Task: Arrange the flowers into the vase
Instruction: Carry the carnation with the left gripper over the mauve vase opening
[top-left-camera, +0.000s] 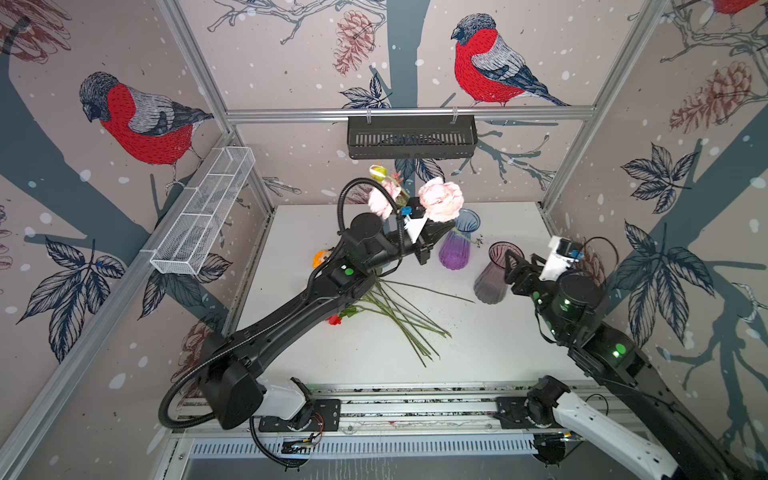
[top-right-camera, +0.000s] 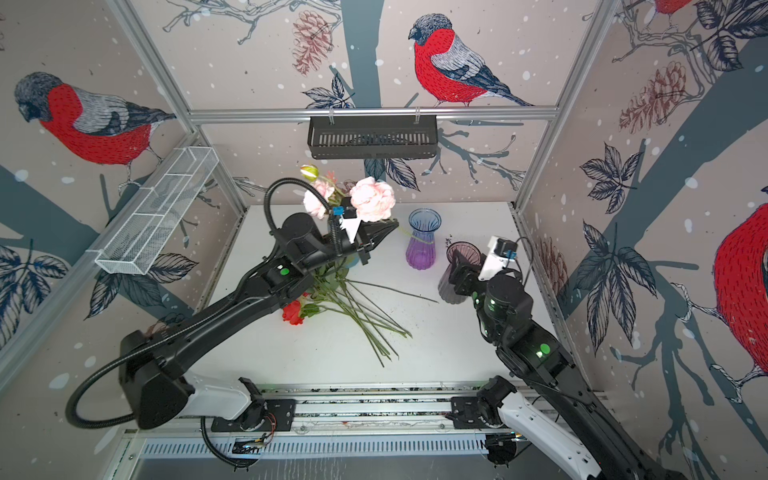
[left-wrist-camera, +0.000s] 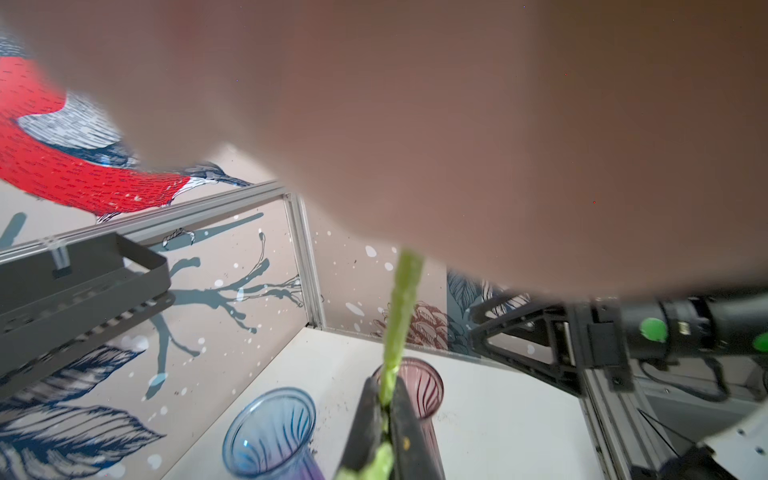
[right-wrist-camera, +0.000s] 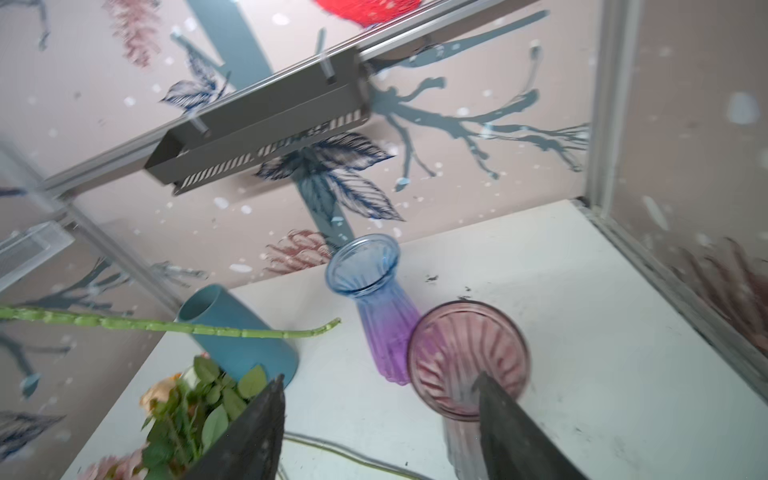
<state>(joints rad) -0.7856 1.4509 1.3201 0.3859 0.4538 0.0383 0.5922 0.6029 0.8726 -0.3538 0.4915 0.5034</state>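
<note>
Stem (right-wrist-camera: 166, 326) in pinch of left tool (left-wrist-camera: 385, 395), cut end toward pink vase; right tool (right-wrist-camera: 380, 376) spread.

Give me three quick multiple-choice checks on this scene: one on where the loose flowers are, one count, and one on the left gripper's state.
1. Where do the loose flowers lie?
A. in the black basket
B. inside a vase
C. on the table

2. How many ribbed glass vases stand on the table?
A. one
B. two
C. four

3. The left gripper is:
A. shut on a green stem
B. open and empty
C. shut on a vase rim

Answers:
1 C: in both top views their stems fan out flat across the tabletop.
2 B: only the blue-purple vase and the pink vase stand there.
3 A: the left wrist view shows the stem pinched between its closed fingers.
</note>
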